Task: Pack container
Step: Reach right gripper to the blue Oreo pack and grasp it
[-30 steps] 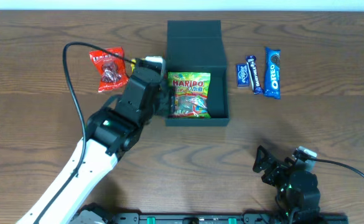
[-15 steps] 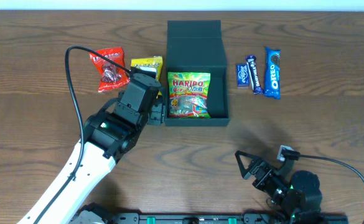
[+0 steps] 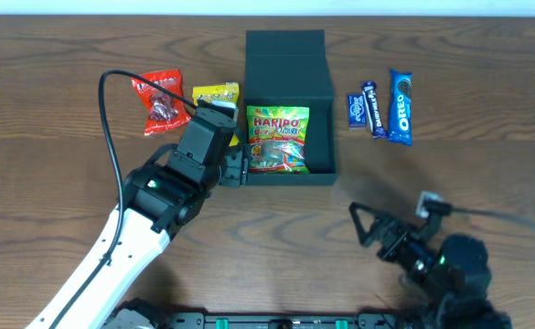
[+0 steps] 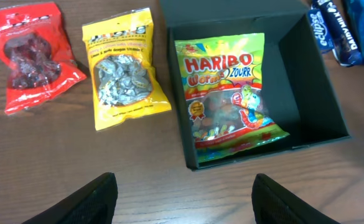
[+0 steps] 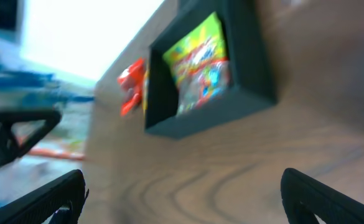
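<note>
The dark green-black container (image 3: 320, 91) stands open at the table's middle back, its flap lid raised behind it. A Haribo gummy bag (image 3: 278, 139) lies inside; it also shows in the left wrist view (image 4: 228, 87) and, blurred, in the right wrist view (image 5: 197, 62). My left gripper (image 3: 233, 160) is open and empty beside the container's left front corner (image 4: 194, 163). A yellow snack bag (image 3: 216, 94) and a red snack bag (image 3: 160, 100) lie left of the container. My right gripper (image 3: 369, 226) is open and empty, low at the front right.
An Oreo pack (image 3: 401, 106), a dark blue bar (image 3: 374, 108) and a small blue gum pack (image 3: 357, 110) lie right of the container. A black cable (image 3: 107, 119) loops over the left arm.
My left gripper has drawn back from the container's left wall, uncovering the yellow bag. My right arm has shifted only slightly, its gripper turned toward the container.
</note>
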Robot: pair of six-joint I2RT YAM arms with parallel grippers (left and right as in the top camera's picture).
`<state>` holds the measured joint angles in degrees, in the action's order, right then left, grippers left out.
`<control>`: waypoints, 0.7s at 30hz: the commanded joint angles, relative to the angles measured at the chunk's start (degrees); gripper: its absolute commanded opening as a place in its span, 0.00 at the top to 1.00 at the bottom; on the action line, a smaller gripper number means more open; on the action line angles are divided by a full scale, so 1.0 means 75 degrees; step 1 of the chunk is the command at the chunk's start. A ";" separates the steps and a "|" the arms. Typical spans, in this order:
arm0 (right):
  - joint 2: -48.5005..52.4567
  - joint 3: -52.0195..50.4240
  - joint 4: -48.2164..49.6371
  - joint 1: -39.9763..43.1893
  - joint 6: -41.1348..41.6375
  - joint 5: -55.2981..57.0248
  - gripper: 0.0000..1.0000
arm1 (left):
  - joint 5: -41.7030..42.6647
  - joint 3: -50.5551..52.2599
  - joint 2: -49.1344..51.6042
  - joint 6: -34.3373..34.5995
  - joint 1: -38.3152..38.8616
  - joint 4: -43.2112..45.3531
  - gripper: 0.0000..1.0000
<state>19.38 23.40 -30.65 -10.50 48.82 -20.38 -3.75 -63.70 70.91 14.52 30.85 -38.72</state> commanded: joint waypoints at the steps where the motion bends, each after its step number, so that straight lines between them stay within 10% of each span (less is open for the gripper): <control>1: 0.1422 0.1157 -0.0195 0.0268 -0.1413 0.1081 0.01 | 0.0102 -0.0143 -0.0102 -0.0111 -0.0032 -0.0006 0.29; 21: 1.1103 0.7732 -0.0551 0.1865 -0.4092 0.3550 0.05 | 0.0105 -0.0143 -0.0099 -0.0111 -0.0032 -0.0015 0.25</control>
<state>99.24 77.93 -34.63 3.09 20.03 3.16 -2.96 -63.70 70.72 14.50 30.85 -38.81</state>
